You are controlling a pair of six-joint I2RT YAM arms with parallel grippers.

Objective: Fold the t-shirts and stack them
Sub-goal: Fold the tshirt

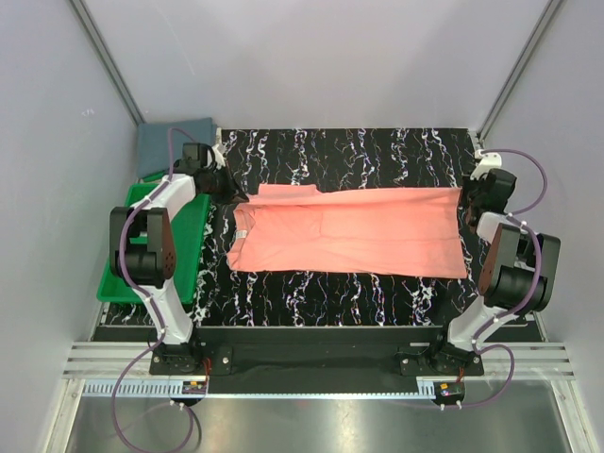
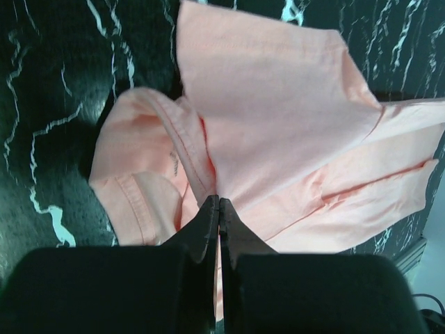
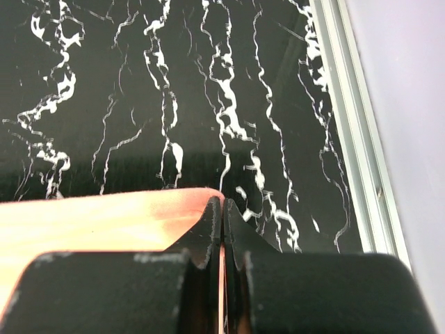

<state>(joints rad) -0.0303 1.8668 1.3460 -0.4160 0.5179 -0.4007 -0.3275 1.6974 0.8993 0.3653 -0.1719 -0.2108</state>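
Note:
The salmon-pink t-shirt (image 1: 354, 231) lies stretched lengthwise across the black marbled table, folded along its length, collar end at the left. My left gripper (image 1: 226, 184) is shut on the shirt's collar end; in the left wrist view the pink cloth (image 2: 278, 125) runs between the closed fingers (image 2: 220, 206). My right gripper (image 1: 469, 209) is shut on the hem corner; the pink cloth (image 3: 104, 223) shows pinched between its fingers (image 3: 222, 206). The slate blue-grey t-shirt (image 1: 175, 142) lies folded at the far left, behind the tray.
A green plastic tray (image 1: 193, 245) stands at the table's left edge, under my left arm. Grey walls close in the table at the back and sides. A metal rail (image 3: 354, 125) runs along the table's right edge.

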